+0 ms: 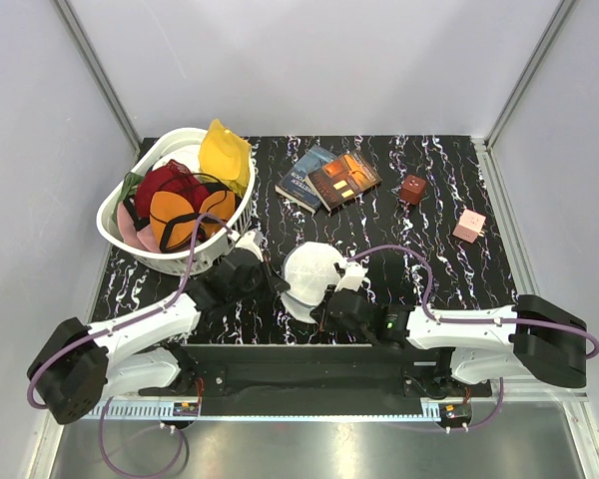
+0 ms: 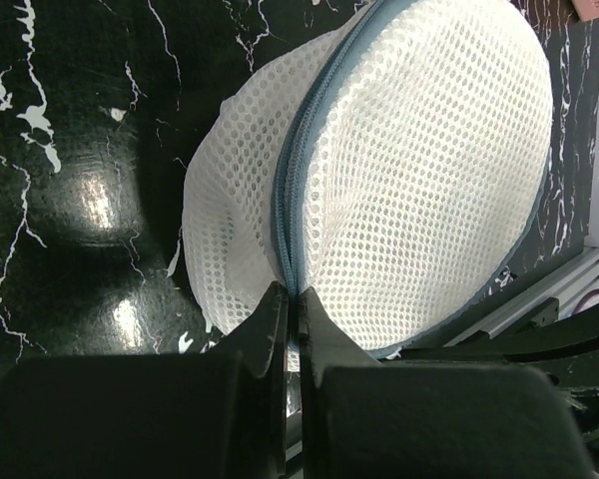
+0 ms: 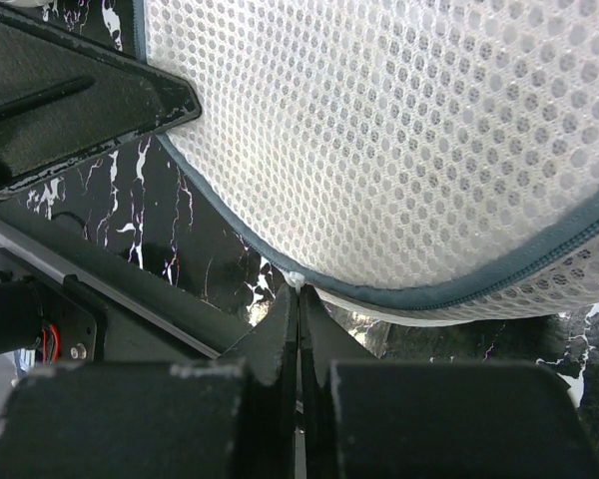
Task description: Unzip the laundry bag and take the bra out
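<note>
right gripper [image 3: 299, 295]: fingers pressed together, pinching the bag's grey-trimmed rim at bottom centre of its wrist view.
left gripper [image 2: 292, 299]: fingers together, clamped on the bag's edge where the blue-grey zip [image 2: 288, 190] runs into the tips; the pull cannot be made out.
laundry bag [image 1: 311, 271]: white mesh dome, zip shut along the stretch that shows; lower centre of the top view, between both grippers, on the black marbled table [image 1: 449, 284].
basket [image 1: 113, 232]: white, upper left, holding yellow and red cloth and an orange-cupped bra [image 1: 175, 215].
books [image 1: 329, 178]: two, overlapping, upper centre.
blocks: dark red cube [image 1: 412, 189] and pink block [image 1: 468, 226], upper right, apart.
</note>
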